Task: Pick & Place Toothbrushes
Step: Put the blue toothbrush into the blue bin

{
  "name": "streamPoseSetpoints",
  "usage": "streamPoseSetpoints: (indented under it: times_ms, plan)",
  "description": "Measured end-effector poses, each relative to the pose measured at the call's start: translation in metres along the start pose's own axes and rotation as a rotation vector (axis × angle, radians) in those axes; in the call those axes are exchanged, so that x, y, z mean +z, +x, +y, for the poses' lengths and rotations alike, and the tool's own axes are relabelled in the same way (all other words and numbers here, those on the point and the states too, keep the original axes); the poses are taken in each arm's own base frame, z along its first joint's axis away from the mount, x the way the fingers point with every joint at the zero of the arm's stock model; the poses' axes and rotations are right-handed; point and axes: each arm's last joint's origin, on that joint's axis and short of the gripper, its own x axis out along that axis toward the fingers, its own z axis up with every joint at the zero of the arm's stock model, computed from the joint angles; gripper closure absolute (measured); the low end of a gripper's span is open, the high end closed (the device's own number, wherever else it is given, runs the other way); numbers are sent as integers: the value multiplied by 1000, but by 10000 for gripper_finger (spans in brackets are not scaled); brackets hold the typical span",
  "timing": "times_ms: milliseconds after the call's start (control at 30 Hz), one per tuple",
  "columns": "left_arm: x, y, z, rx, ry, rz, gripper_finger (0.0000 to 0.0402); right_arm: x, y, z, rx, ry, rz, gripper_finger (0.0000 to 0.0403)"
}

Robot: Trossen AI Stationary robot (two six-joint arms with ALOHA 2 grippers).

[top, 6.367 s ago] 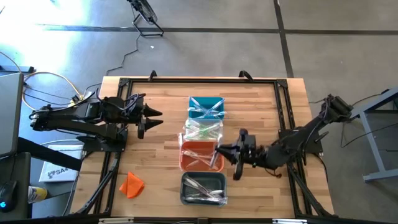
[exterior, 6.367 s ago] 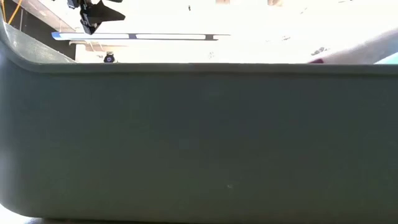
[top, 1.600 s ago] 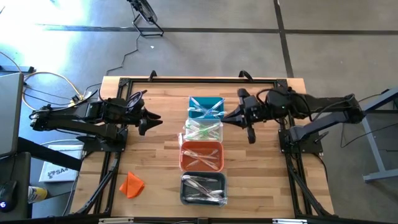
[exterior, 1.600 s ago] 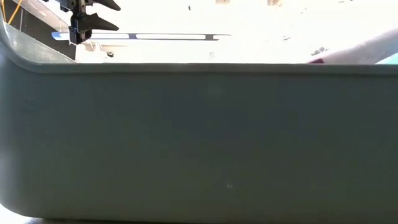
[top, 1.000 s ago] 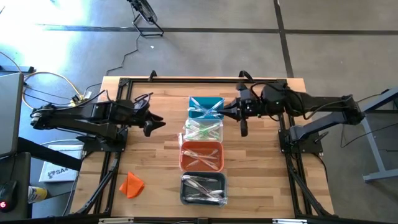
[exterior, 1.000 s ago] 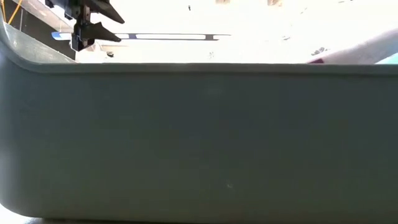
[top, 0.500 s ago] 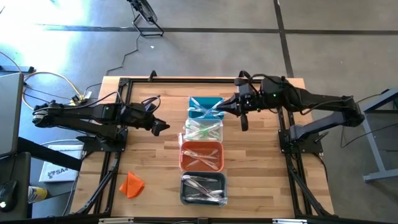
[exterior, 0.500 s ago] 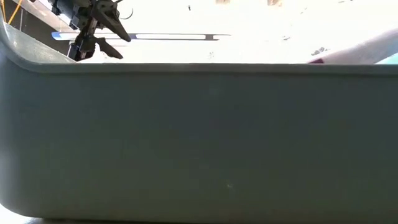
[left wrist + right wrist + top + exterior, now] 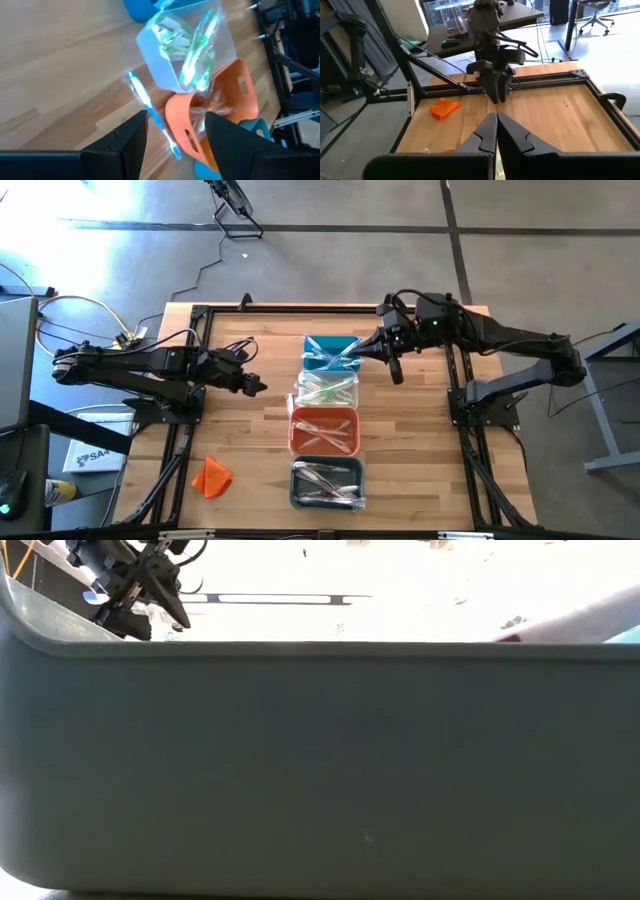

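While sunlight washes over the grey concrete floor around it, the pale wooden slatted table carries a column of four small rectangular plastic bins down its middle, and we'll take the clear bin as our marker. Just beyond it sits the teal bin; on the near side comes the orange bin, then the grey bin, whose dark wall fills nearly the whole low view. Thin pale toothbrushes lie crossed in every bin, green ones in the clear bin. One blue-and-clear wrapped toothbrush lies loose on the wood just beside the clear bin, seen from the left wrist. The left gripper hovers left of the clear bin, fingers half open, nothing between them. The right gripper hangs by the teal bin's right edge, fingers pressed together, apparently empty. A crumpled orange cloth lump rests well left of the grey bin.
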Motion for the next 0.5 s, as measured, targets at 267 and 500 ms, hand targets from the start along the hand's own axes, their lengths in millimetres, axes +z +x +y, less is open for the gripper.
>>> streamPoseSetpoints:
  times_ms: [267, 500]
  plan:
    - [-2, 1, 2, 17, -62, 42, 206, 1, -2, -5, 18, -24, 0, 399]
    - [-2, 1, 2, 17, -67, 42, 206, 0, -2, -6, 18, -36, 1, 399]
